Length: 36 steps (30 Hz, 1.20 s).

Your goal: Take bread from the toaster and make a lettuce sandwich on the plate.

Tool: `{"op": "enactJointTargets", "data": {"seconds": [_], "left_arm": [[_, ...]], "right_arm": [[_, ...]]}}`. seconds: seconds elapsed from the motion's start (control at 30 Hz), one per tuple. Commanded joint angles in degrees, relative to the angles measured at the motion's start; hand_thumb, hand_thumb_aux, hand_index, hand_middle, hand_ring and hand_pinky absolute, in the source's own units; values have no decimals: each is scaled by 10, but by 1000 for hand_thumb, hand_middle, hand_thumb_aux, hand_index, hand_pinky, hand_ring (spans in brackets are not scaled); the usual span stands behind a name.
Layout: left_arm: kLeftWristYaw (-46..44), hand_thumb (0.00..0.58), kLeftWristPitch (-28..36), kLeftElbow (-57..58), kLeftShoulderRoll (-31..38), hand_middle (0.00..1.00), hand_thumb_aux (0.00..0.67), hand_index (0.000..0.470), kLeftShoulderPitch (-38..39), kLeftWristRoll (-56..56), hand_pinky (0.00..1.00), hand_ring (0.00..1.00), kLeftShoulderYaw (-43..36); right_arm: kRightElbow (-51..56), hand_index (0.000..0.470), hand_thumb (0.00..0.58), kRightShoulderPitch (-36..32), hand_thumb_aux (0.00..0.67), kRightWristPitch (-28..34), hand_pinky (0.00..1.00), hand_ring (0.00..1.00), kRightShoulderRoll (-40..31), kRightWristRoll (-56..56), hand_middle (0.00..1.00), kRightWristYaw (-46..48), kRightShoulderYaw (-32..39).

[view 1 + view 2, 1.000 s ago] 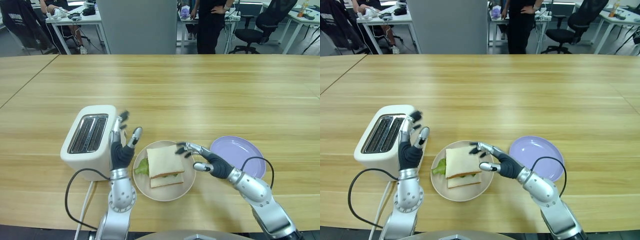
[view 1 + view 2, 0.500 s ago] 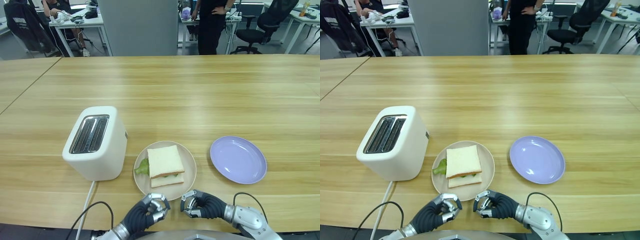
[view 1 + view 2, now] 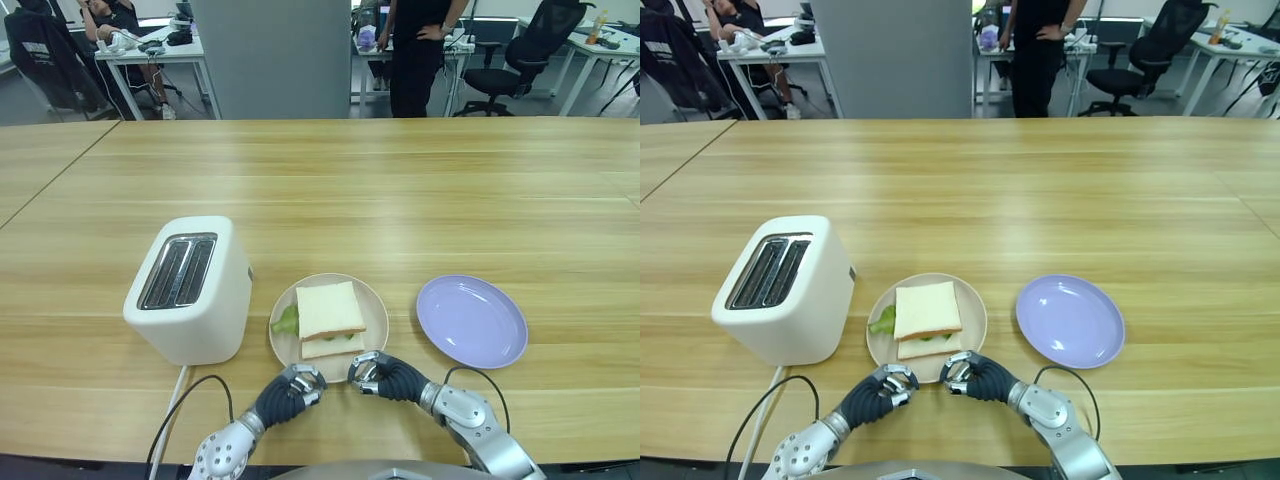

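Observation:
A sandwich of two white bread slices with green lettuce poking out at its left lies on the beige plate. The white toaster stands left of the plate, its two slots empty. My left hand and right hand sit side by side at the near edge of the plate, both with curled fingers and nothing in them. The right hand's knuckles overlap the plate's front rim.
An empty purple plate lies right of the beige one. The toaster's white cable runs toward me off the table's front edge. Wide bare wooden table stretches behind. Desks, chairs and people stand in the room beyond.
Both hands pulled back from beside the sandwich, dropped to the table's near edge and curled shut, then came up slightly toward the plate's front rim. The camera view shifted a little.

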Motion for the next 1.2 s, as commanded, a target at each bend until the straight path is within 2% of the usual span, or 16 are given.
{"op": "enactJointTargets", "data": {"seconds": [0.03, 0.23, 0.47, 0.63, 0.73, 0.83, 0.93, 0.97, 1.0, 1.03, 1.07, 1.1, 1.13, 1.17, 1.2], "left_arm": [[30, 580, 18, 94, -16, 1000, 670, 460, -52, 43, 1000, 1000, 6], [67, 580, -15, 254, -52, 1000, 670, 460, -215, 82, 1000, 1000, 7], [103, 580, -89, 506, -102, 1000, 670, 460, -419, 93, 1000, 1000, 17], [113, 580, -138, 604, -117, 1000, 670, 460, -476, 95, 1000, 1000, 20], [109, 580, -159, 597, -120, 1000, 670, 460, -465, 89, 1000, 1000, 24], [87, 580, -171, 537, -125, 1000, 670, 460, -417, 69, 1000, 1000, 30], [56, 580, -165, 387, -129, 1000, 670, 460, -308, 48, 1000, 1000, 19], [46, 577, -160, 337, -131, 1000, 625, 429, -270, 38, 1000, 1000, 15], [39, 509, -154, 292, -133, 1000, 436, 299, -237, 32, 1000, 1000, 12], [33, 458, -152, 253, -133, 1000, 363, 249, -207, 25, 1000, 1000, 8], [28, 265, -152, 214, -135, 957, 176, 121, -176, 19, 957, 957, 4], [24, 0, -152, 180, -137, 627, 0, 0, -148, 10, 627, 627, 1], [21, 0, -149, 156, -139, 627, 0, 0, -129, 6, 627, 627, -1], [19, 0, -154, 128, -143, 0, 0, 0, -106, -6, 0, 0, -2], [18, 0, -157, 104, -146, 0, 0, 0, -86, -15, 0, 0, -3]], "right_arm": [[97, 460, 580, -20, 670, 19, 1000, 1000, 22, -23, 1000, -26, 0], [249, 460, 580, -138, 670, 4, 1000, 1000, 90, -31, 1000, -86, -32], [555, 460, 580, -369, 670, -38, 1000, 1000, 162, -34, 1000, -163, -96], [665, 460, 580, -455, 670, -84, 1000, 1000, 181, -35, 1000, -184, -129], [681, 460, 580, -470, 670, -101, 1000, 1000, 185, -33, 1000, -181, -142], [663, 460, 580, -460, 670, -111, 1000, 1000, 186, -28, 1000, -166, -151], [523, 460, 580, -372, 670, -108, 1000, 1000, 178, -13, 1000, -129, -147], [456, 460, 580, -331, 670, -97, 1000, 1000, 173, -6, 1000, -116, -143], [389, 460, 580, -291, 670, -83, 984, 984, 167, 2, 984, -105, -141], [326, 453, 580, -253, 659, -68, 969, 969, 161, 10, 969, -94, -139], [261, 242, 449, -213, 352, -52, 796, 796, 150, 16, 796, -83, -133], [206, 0, 0, -177, 0, -39, 349, 349, 140, 23, 349, -73, -129], [166, 0, 0, -153, 0, -26, 349, 349, 133, 27, 349, -66, -127], [120, 0, 0, -119, 0, -24, 0, 0, 120, 34, 0, -55, -125], [83, 0, 0, -90, 0, -27, 0, 0, 108, 36, 0, -48, -124]]}}
